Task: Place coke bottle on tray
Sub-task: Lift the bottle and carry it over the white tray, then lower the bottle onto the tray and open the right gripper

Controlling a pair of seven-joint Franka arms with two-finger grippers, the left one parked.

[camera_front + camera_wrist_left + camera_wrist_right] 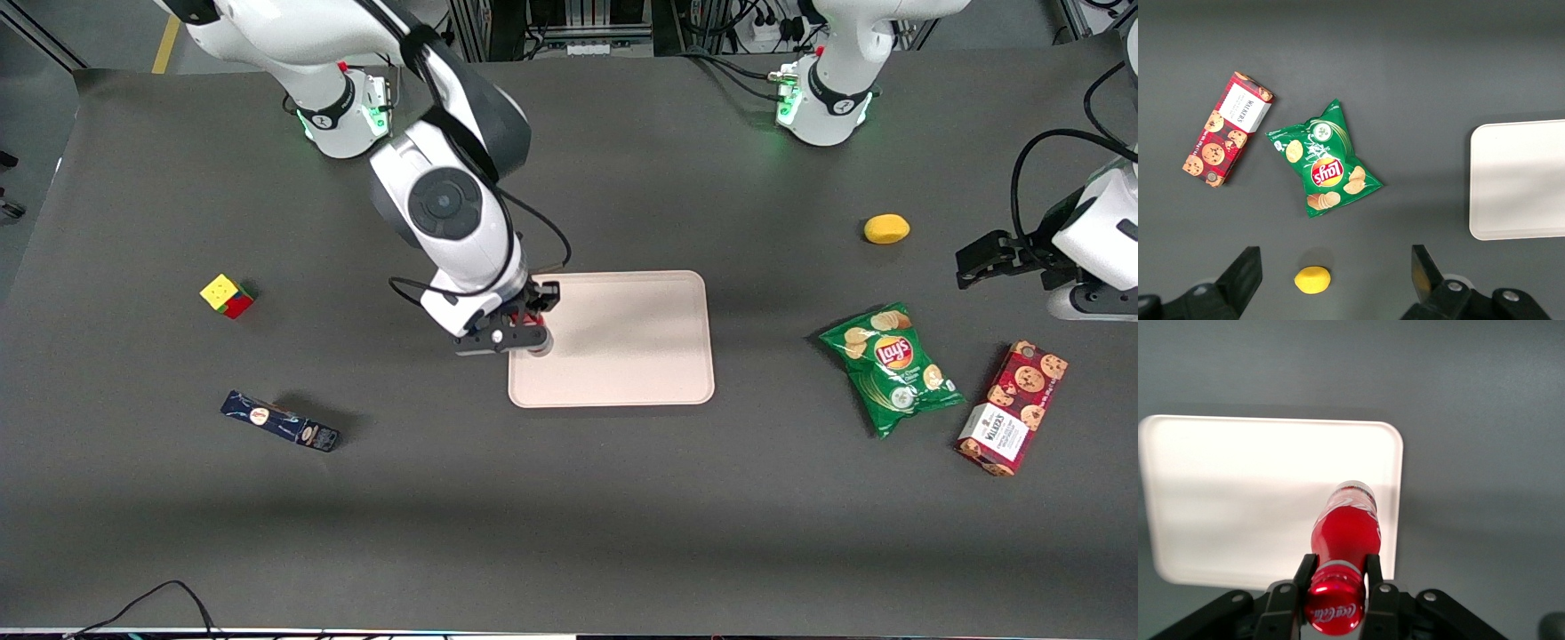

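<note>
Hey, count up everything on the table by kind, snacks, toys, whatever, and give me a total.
Snack packs: 2, chip bag, cookie box
Bottles: 1, coke bottle, held in the gripper over the tray's edge
Trays: 1, tray
Puzzle cubes: 1
Lemons: 1
Dark blue boxes: 1
Total: 7

Glossy coke bottle point(1346, 532), smooth matt tray point(1238, 493)

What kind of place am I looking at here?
Probably a robotics lab. A dark mat-covered table carries scattered test items: a tray, Lay's chips bag and Rubik's cube. The gripper holds a coke bottle over the tray's edge, with cables and equipment racks beside the arm bases.
</note>
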